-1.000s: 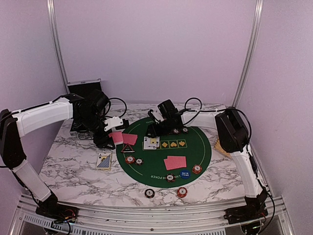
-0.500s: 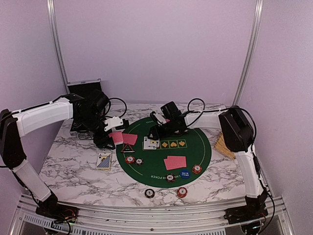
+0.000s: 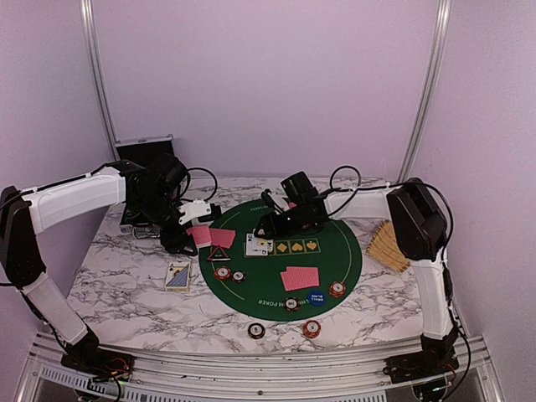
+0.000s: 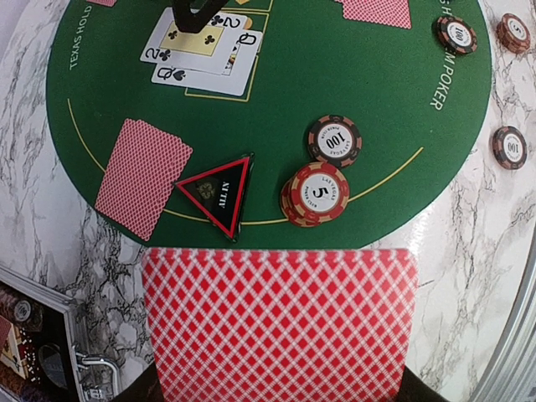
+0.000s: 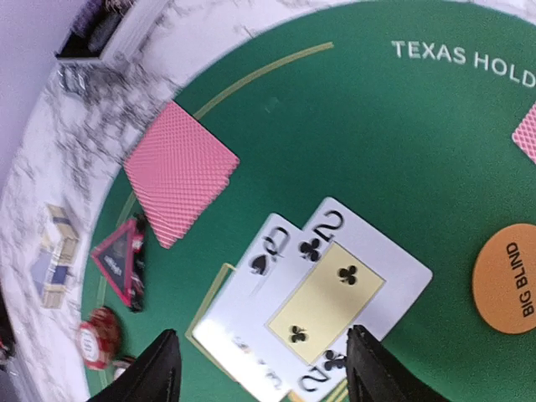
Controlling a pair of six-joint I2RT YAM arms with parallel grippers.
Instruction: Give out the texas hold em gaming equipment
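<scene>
My left gripper (image 3: 186,236) is shut on a stack of red-backed playing cards (image 4: 280,322) just off the left rim of the green mat (image 3: 335,251); its fingertips are hidden behind the cards. Past the stack lie the black triangular marker (image 4: 219,193) and two poker chips (image 4: 318,193). My right gripper (image 5: 268,377) hangs open over two face-up cards (image 5: 335,293), a two of clubs lying on a queen of spades, and holds nothing. Face-down cards (image 5: 180,172) lie to their left and the orange button (image 5: 507,276) to their right. The blue button (image 3: 316,296) sits near the mat's front.
The silver-edged black case (image 3: 144,152) stands at the back left behind my left arm. A card (image 3: 177,275) box lies on the marble left of the mat. Two chips (image 3: 256,330) lie off the mat at the front. A tan fanned stack (image 3: 389,244) lies at the right.
My right arm's elbow swung to the right and its gripper shifted slightly right and toward the face-up cards. The left arm and its cards stayed put.
</scene>
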